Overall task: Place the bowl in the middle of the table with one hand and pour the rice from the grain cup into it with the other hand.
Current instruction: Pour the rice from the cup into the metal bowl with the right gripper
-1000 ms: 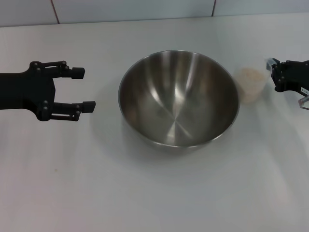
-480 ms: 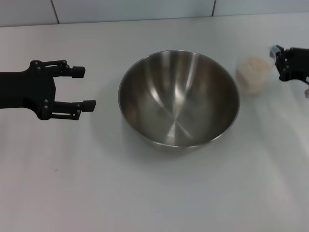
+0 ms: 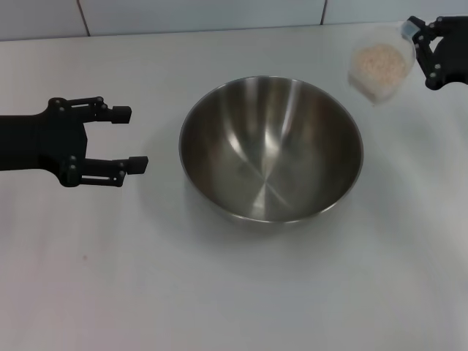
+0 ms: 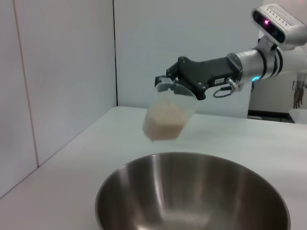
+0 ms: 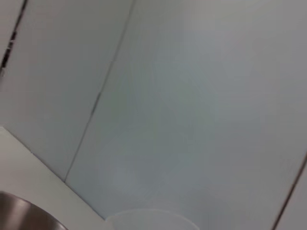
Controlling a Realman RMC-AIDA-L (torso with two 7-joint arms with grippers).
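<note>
Gripping the grain cup (image 3: 378, 67) aloft beside the bowl (image 3: 270, 150), the right gripper (image 3: 418, 45) stays clamped.

Bright, even overhead light washes the white desk (image 3: 234, 292), leaving only a faint, soft shadow around the bowl (image 3: 270, 150), whose steel interior carries pale streaked reflections. The raised grain cup (image 4: 168, 115) is slightly motion-blurred in the left wrist view; the right wrist view is hazy throughout.

Changes I log: right end effector (image 3: 418, 45) has risen, carrying the grain cup (image 3: 378, 70) off the bench (image 3: 234, 292); the cup now hangs tilted beyond the bowl (image 3: 270, 150) rim. Left end effector (image 3: 128, 137) sits slightly lower in the head view.
</note>
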